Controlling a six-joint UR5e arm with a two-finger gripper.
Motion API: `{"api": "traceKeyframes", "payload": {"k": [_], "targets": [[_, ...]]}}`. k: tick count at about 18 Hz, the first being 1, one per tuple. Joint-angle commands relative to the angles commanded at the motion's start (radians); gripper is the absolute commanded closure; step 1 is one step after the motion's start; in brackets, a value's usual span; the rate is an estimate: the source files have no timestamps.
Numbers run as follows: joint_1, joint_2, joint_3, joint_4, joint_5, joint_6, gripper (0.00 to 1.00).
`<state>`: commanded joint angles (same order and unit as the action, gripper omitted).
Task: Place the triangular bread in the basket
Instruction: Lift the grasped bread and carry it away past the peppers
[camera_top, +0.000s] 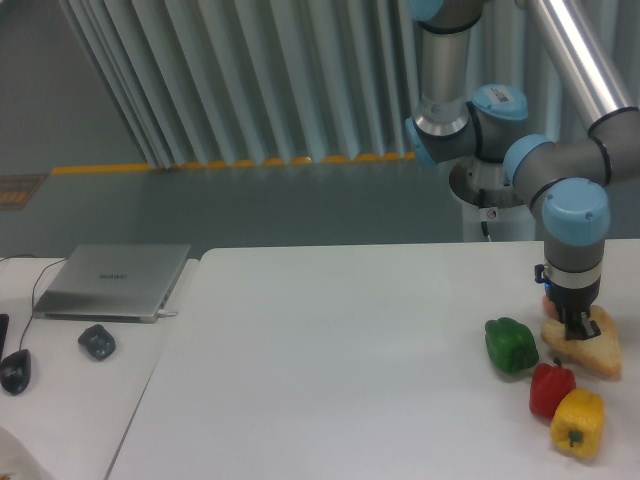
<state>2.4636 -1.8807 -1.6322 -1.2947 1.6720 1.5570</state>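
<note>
The triangular bread (590, 350) is a flat, golden-brown wedge with soft corners, at 3 o'clock from the green pepper (511, 345); the gripper (580, 331) pinches it

Green pepper (512, 345) sits just left of the claw (579, 330), red pepper (551, 388) and yellow pepper (577, 422) below it; laptop (114, 281), mouse (97, 341) far left.

Matt white table (330, 360); on it glossy, smooth plastic-looking green pepper (512, 345), and beside the pepper a dull, rough-crusted triangular bread (592, 352). Left of the table, brushed-metal laptop (112, 281).
</note>
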Motion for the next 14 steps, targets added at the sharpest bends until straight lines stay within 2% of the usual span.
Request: {"api": "traceKeyframes", "payload": {"k": [5,9,14], "targets": [[0.003,0.006,0.049,-0.026,-0.002,0.002,0.98],[0.008,0.011,0.115,-0.029,-0.006,0.029,0.97],[0.011,0.005,0.13,-0.032,-0.011,0.031,0.98]]}}
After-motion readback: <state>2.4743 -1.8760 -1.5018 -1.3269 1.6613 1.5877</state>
